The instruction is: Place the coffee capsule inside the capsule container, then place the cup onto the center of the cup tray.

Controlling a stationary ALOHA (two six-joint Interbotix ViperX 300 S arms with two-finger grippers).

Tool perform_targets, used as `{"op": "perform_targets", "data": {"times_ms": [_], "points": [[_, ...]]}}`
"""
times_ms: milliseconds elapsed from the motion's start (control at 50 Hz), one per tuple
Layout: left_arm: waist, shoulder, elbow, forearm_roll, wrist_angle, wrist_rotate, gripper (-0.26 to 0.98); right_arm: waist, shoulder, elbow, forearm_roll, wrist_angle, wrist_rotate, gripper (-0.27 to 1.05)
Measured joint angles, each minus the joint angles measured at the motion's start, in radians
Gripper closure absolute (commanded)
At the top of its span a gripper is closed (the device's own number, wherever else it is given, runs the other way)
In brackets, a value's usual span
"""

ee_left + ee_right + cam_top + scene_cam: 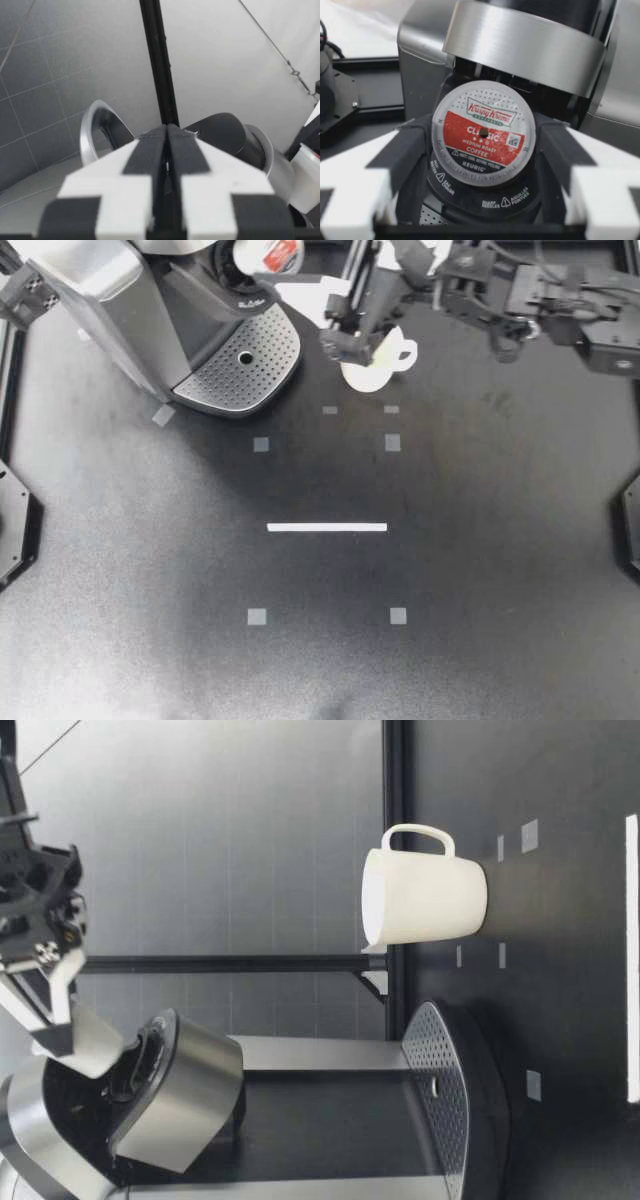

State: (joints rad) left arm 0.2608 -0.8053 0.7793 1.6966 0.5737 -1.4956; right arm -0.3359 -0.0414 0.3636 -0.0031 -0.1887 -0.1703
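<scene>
Nearest me, a white tape strip [327, 527] is lying on the black table [480, 570]. Small grey tape squares [257, 617] are sitting around it, all well clear of both sets of jaws.

Further in, the coffee machine [120, 310] is standing with its perforated cup tray [262, 365] facing out. The cup [372, 372] is standing upright on the table just beside the tray, not on it, with its handle pointing away from the machine. It is sitting below the right arm [520, 295], well beneath that arm's jaws and apart from them.

Beyond that, the right gripper [262, 262] is hanging over the machine's top. It is pinching the coffee capsule [278, 250] from both sides, the foil lid facing back toward the wrist. The capsule is hanging tilted at the mouth of the capsule container [490, 202], which is lying just under the fingertips. I cannot tell whether its base is inside. The silver lid [525, 45] is standing raised just ahead of those jaws.

At about the same depth, on the machine's other side, the left gripper [28, 290] is hovering with its jaws pressed together on nothing. The raised lid is lying just ahead of them, and the right gripper is showing off to one side.
</scene>
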Motion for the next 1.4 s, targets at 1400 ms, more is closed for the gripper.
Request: {"op": "perform_targets", "data": {"times_ms": [1400], "points": [[0.0,-0.005,0.003,0.0,0.02,-0.002,0.65,-0.006,0.055,-0.023,-0.005,0.014,0.003,0.2]]}}
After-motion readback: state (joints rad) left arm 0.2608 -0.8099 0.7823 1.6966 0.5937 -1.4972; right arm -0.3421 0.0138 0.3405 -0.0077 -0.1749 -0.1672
